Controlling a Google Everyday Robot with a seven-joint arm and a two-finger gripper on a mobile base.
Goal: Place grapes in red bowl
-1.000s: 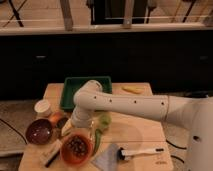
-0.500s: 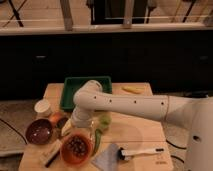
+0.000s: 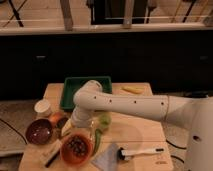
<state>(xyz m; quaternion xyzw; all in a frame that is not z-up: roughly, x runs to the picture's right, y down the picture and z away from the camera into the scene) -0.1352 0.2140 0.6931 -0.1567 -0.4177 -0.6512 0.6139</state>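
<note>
The red bowl (image 3: 64, 152) is an orange-red round bowl at the front left of the wooden table. The grapes (image 3: 77, 145) are a dark cluster lying inside it. My gripper (image 3: 73, 131) hangs from the white arm just above the bowl's far rim, over the left part of the table. The arm reaches in from the right and hides part of the table behind the bowl.
A dark maroon bowl (image 3: 39, 131) sits left of the red bowl, with an orange fruit (image 3: 56, 118) and a white cup (image 3: 43, 107) behind it. A green tray (image 3: 72, 89), a banana (image 3: 132, 90), a green object (image 3: 103, 121), a brush (image 3: 140, 151), a grey cloth (image 3: 106, 161) and a pen (image 3: 51, 158) also lie on the table (image 3: 135, 125).
</note>
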